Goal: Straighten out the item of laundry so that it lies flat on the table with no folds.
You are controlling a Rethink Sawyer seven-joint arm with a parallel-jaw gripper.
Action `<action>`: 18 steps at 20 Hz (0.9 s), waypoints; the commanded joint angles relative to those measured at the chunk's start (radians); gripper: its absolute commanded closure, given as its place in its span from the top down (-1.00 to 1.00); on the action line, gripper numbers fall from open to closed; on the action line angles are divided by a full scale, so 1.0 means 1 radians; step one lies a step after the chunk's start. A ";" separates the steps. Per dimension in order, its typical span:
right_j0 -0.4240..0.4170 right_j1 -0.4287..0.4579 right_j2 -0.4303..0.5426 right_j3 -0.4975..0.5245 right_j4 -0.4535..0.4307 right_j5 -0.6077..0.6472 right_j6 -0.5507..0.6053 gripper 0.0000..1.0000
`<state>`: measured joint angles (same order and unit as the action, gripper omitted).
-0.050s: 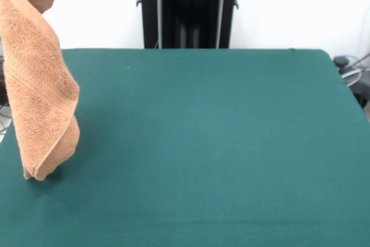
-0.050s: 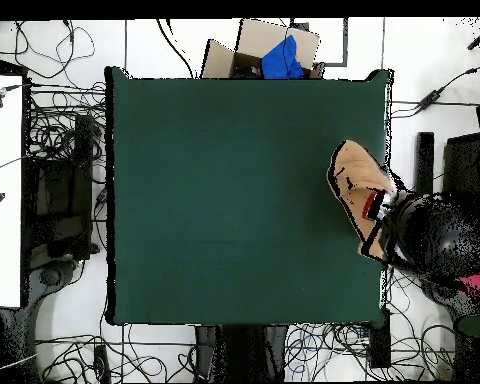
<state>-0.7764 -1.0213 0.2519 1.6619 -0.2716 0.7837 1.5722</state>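
While towel [image 1: 40,85] hangs front | overhead: arm's end [image 2: 439,238] by table [image 2: 234,200]

Front and overhead — shared table [image 1: 219,143]

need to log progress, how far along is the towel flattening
Done: nothing yet. In hand: the towel hangs twisted from above at the table edge, only its bottom tip near the cloth; overhead, the arm's end sits over it, grip hidden. Left: lowering it, spreading it flat, removing folds.
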 commanded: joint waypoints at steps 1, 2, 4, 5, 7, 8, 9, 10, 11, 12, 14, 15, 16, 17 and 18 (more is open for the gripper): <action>0.071 0.040 0.020 0.134 -0.025 -0.102 0.080 -1.00; 0.076 0.039 0.016 0.138 -0.023 -0.105 0.087 -1.00; 0.086 0.038 0.008 0.144 -0.018 -0.109 0.100 -1.00; 0.094 0.037 0.003 0.148 -0.014 -0.111 0.112 -1.00; 0.116 0.035 -0.012 0.160 -0.008 -0.119 0.146 -1.00; 0.123 0.035 -0.018 0.167 -0.006 -0.128 0.159 -1.00; 0.139 0.036 -0.029 0.178 -0.003 -0.143 0.190 -1.00; 0.147 0.036 -0.037 0.190 -0.001 -0.158 0.205 -1.00; 0.166 0.039 -0.051 0.203 0.004 -0.180 0.239 -1.00; 0.179 0.042 -0.060 0.210 0.009 -0.193 0.256 -1.00; 0.213 0.054 -0.084 0.229 0.028 -0.226 0.311 -1.00; 0.236 0.063 -0.099 0.241 0.038 -0.256 0.348 -1.00; 0.251 0.068 -0.111 0.248 0.046 -0.273 0.364 -1.00; 0.275 0.075 -0.128 0.257 0.056 -0.295 0.398 -1.00; 0.291 0.078 -0.141 0.262 0.066 -0.307 0.411 -1.00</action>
<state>-0.5717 -0.9949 0.1929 1.7682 -0.2538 0.5944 1.5974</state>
